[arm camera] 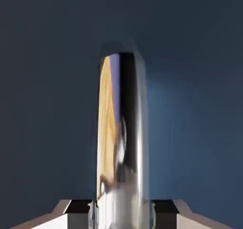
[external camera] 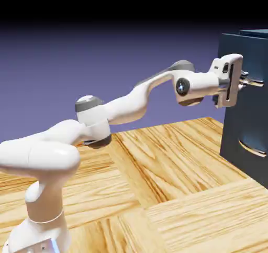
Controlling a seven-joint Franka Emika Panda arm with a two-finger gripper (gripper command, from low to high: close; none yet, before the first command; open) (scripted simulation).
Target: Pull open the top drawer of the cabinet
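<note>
The dark blue-grey cabinet (external camera: 242,122) stands at the exterior view's right edge. My gripper (external camera: 245,82) is level with the top drawer (external camera: 257,57) and reaches its silvery handle (external camera: 255,82). In the hand view the handle (arm camera: 121,128) runs up the middle as a shiny bar reflecting the wood. It lies between my two fingertips (arm camera: 79,210), which press against its sides, so the gripper (arm camera: 121,215) is shut on it. The flat drawer front (arm camera: 47,81) fills the view behind. Whether the drawer stands out from the cabinet cannot be told.
Below the top drawer sits a like drawer front with its own curved handle (external camera: 251,148). The cabinet rests on a wooden table (external camera: 172,194). My arm stretches from the lower left across the table to the cabinet.
</note>
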